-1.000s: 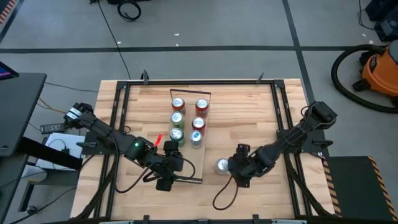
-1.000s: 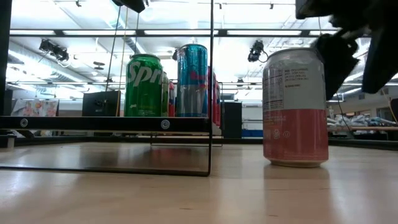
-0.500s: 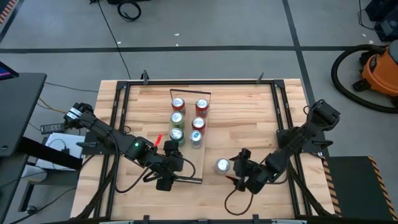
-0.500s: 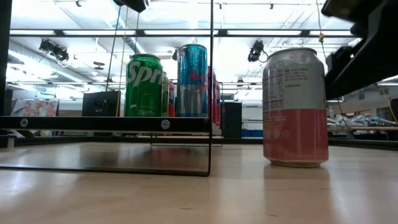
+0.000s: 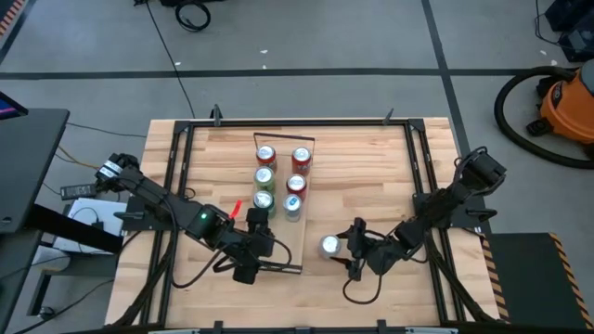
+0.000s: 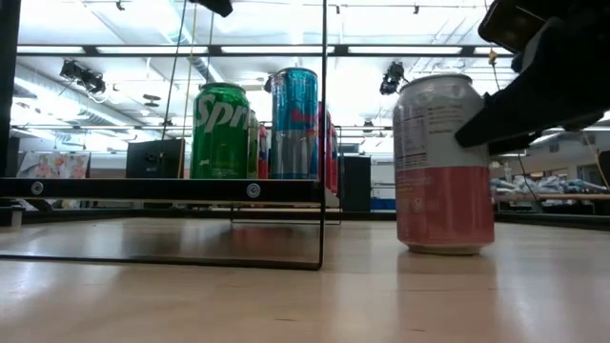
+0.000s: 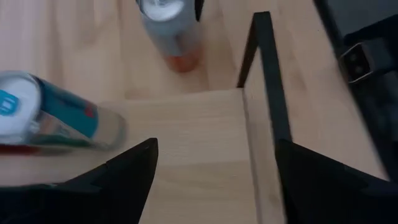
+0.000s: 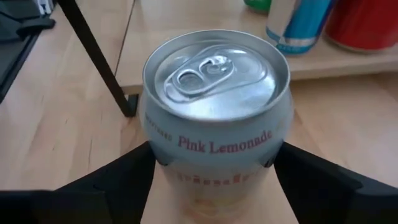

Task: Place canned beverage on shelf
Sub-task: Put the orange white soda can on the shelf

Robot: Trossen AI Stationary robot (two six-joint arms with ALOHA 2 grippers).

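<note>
R claw (image 8: 214, 171) clamped on pink-and-white aluminium lemonade can (image 8: 216, 106), seated deep btwn fingers. Lift straight, clear black wire frame ahead before light-wood shelf plank (image 5: 288, 237).

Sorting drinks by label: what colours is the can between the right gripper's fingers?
The Pink Lemonade can is pale grey above, pink below; clearest in the low view.
</note>
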